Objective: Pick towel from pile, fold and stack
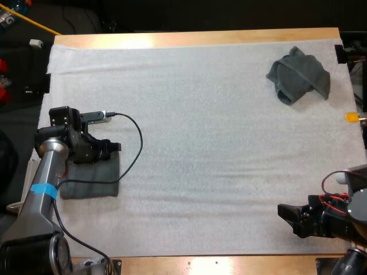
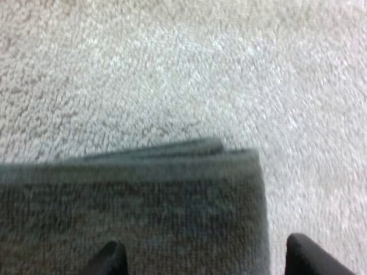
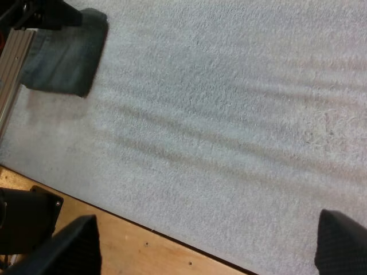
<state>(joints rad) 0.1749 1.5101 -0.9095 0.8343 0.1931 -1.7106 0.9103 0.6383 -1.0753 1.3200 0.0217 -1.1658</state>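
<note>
Left gripper (image 1: 114, 149) over folded towel (image 1: 92, 182) at mat (image 1: 200, 143) left edge, jaws released, astride towel's corner. Crumpled towel (image 1: 298, 77) at mat's far right corner: soft, light, floppy, will likely drape when lifted; pinch a raised fold or loose corner. Right gripper (image 1: 287, 217) at mat's near right edge, jaws released, empty.

Overhead and wrist views, folded towel (image 1: 92, 186) common

Right gripper (image 3: 209, 236) spread over mat (image 3: 229, 86), towel (image 3: 63, 54) beyond, apparently folded
</note>
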